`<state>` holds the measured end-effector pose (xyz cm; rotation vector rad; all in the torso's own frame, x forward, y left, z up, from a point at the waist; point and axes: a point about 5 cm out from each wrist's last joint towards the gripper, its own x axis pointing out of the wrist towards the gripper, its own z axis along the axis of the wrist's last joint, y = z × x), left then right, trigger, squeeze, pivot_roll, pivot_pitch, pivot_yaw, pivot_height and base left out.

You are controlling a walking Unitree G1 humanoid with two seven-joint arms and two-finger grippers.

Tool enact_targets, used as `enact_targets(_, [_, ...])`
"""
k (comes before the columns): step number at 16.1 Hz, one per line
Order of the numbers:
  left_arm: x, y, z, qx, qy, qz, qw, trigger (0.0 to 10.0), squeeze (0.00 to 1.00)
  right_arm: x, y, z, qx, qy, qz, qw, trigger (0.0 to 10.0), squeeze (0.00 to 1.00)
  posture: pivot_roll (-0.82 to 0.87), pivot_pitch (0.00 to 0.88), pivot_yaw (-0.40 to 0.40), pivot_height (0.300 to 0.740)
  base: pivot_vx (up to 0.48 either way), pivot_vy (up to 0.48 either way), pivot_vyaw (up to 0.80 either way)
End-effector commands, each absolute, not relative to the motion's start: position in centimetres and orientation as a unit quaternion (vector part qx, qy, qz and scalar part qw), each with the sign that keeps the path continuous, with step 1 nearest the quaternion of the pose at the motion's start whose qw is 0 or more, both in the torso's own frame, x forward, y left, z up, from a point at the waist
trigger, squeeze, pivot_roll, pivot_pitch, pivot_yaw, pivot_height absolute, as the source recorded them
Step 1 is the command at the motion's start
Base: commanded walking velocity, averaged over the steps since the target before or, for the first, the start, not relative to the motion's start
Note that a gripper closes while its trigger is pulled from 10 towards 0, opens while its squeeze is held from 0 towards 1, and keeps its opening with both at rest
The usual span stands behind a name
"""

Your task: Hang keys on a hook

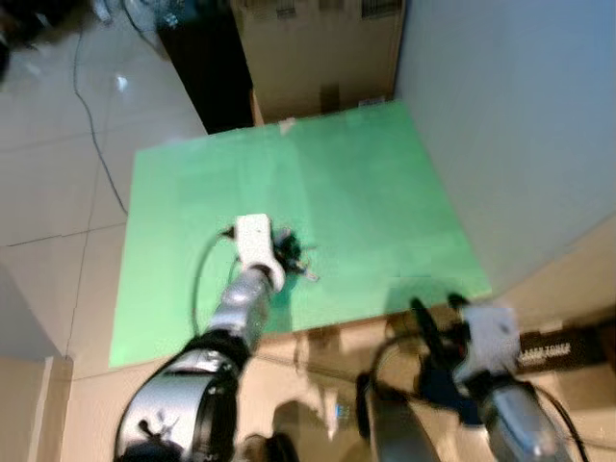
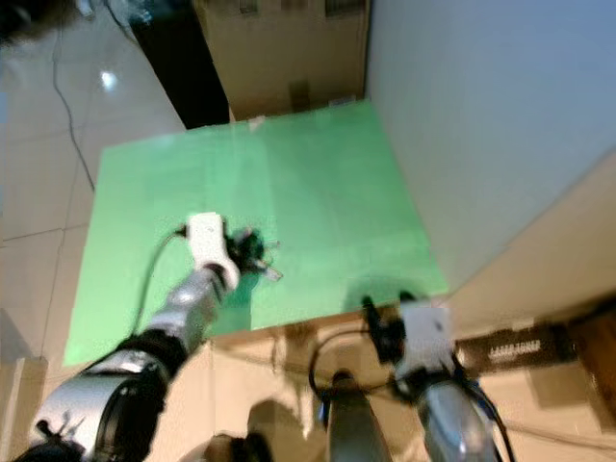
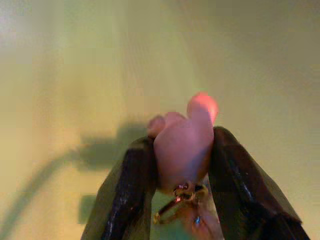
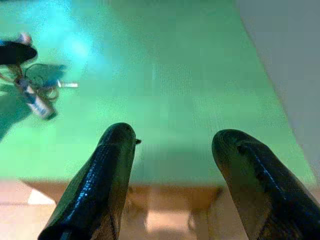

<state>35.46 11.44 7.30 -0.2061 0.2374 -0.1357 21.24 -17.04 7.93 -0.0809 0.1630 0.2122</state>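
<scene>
From the head cameras, the left gripper point(image 1: 287, 252) reaches out over the green mat point(image 1: 366, 183), and the keys point(image 1: 300, 265) hang in a dark bunch at its fingertips, just above the mat's near half. The right gripper point(image 1: 435, 332) waits back by the mat's near edge, well apart from them, so the left arm is clearly the one to carry them. The left wrist view shows the black fingers point(image 3: 125, 190) clenched on a pink fob point(image 3: 182, 147), the ring and keys dangling below. In the right wrist view the fingers point(image 4: 107, 175) stand spread and empty, keys off beyond them. I can see no hook.
</scene>
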Motion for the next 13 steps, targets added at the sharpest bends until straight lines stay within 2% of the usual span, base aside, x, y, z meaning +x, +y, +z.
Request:
enact_targets(1, [36.0, 13.7, 9.9, -0.068, 0.033, -0.066, 0.995, 0.0, 0.00, 22.3, -17.1, 7.6, -0.027, 0.079, 0.109, 0.991, 10.0, 0.00, -0.15, 0.000, 0.096, 0.736, 0.000, 0.000, 0.00])
enact_targets(3, [35.0, 16.5, 11.2, -0.027, -0.016, -0.060, 0.998, 0.0, 0.00, 24.2, -17.2, 8.1, -0.015, 0.062, 0.099, 0.993, 10.0, 0.00, -0.08, 0.000, 0.071, 0.736, 0.000, 0.000, 0.00])
enact_targets(4, [33.8, 18.1, 11.4, -0.036, -0.022, -0.053, 0.998, 0.0, 0.00, 25.0, -17.3, 8.6, -0.016, 0.046, 0.092, 0.995, 10.0, 0.00, -0.06, 0.000, 0.049, 0.736, 0.000, 0.000, 0.00])
enact_targets(6, [31.6, 19.3, 11.0, -0.025, -0.035, -0.047, 0.998, 0.0, 0.00, 25.9, -17.4, 9.7, -0.022, 0.019, 0.092, 0.995, 10.0, 0.00, -0.04, 0.000, 0.011, 0.736, 0.000, 0.000, 0.00])
enact_targets(8, [29.3, 18.8, 10.1, 0.000, -0.038, -0.051, 0.998, 0.0, 0.00, 26.6, -17.8, 10.3, -0.024, 0.000, 0.086, 0.996, 10.0, 0.00, -0.03, 0.000, -0.001, 0.736, 0.000, 0.000, 0.00])
enact_targets(9, [28.1, 18.1, 9.6, -0.004, -0.029, -0.046, 0.999, 10.0, 0.00, 27.0, -18.1, 10.5, -0.017, -0.013, 0.071, 0.997, 10.0, 0.00, -0.01, 0.000, -0.010, 0.736, 0.000, 0.000, 0.00])
enact_targets(10, [27.9, 17.5, 9.3, -0.007, -0.019, -0.043, 0.999, 10.0, 0.00, 27.3, -18.3, 10.5, -0.009, -0.016, 0.060, 0.998, 10.0, 0.00, -0.02, 0.000, -0.012, 0.736, 0.000, 0.000, 0.00])
enact_targets(13, [28.4, 16.9, 9.0, -0.019, 0.000, -0.033, 0.999, 10.0, 0.00, 27.7, -17.8, 10.0, -0.006, -0.009, 0.072, 0.997, 10.0, 0.00, -0.03, 0.000, -0.007, 0.736, 0.000, 0.000, 0.70])
